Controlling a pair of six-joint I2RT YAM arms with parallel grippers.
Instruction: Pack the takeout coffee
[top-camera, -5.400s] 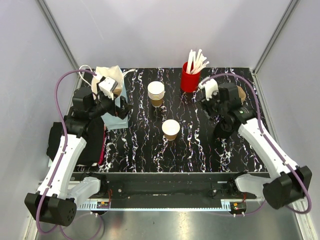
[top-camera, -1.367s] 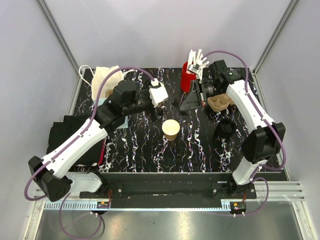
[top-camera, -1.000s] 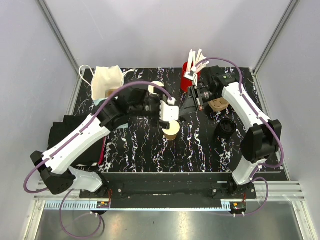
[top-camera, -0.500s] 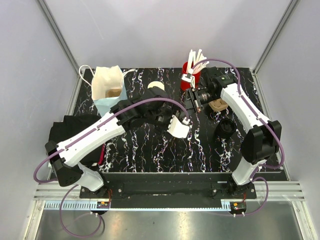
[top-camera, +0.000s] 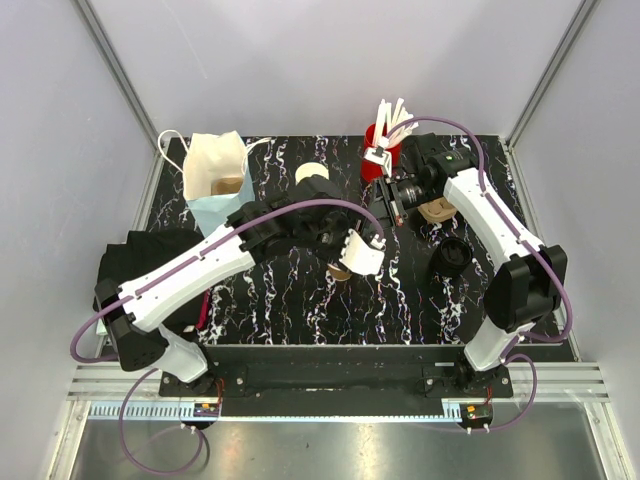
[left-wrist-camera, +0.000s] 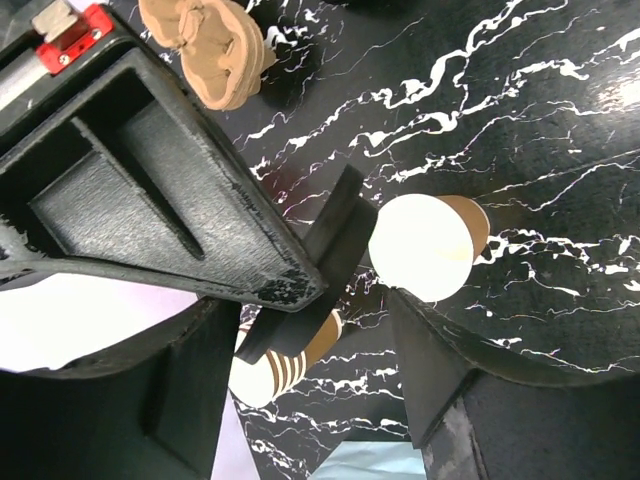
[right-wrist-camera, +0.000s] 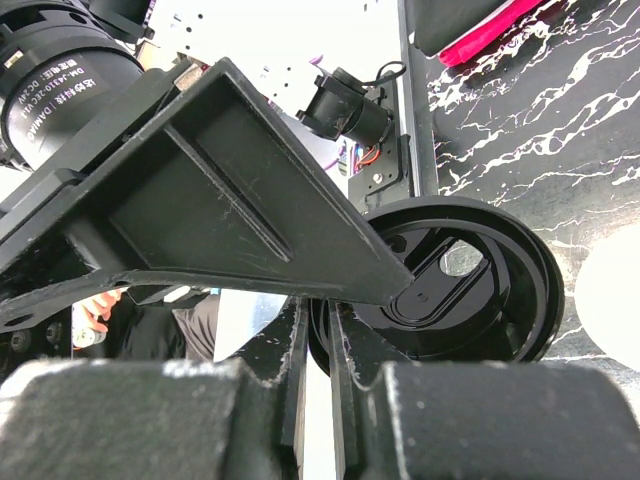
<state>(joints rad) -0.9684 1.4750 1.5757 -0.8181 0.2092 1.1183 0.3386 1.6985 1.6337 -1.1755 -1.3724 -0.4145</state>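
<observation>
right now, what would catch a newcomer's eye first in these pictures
The right arm's fingers pinch a round black lid on edge near the table's middle. Close beside it, the left arm's fingers hang open over the brown paper cup with its white inside. Behind stands a red cup of white sticks.

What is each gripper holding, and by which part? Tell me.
Right gripper pinches the black lid by its rim. Left gripper holds nothing; it is open near the cup.

Top view: high at the near side, looking down on the whole desk (top-camera: 300, 300). Left wrist: close, downward, sharing the kraft cup (left-wrist-camera: 425, 245). Right wrist: very close on the black lid (right-wrist-camera: 480, 295).
</observation>
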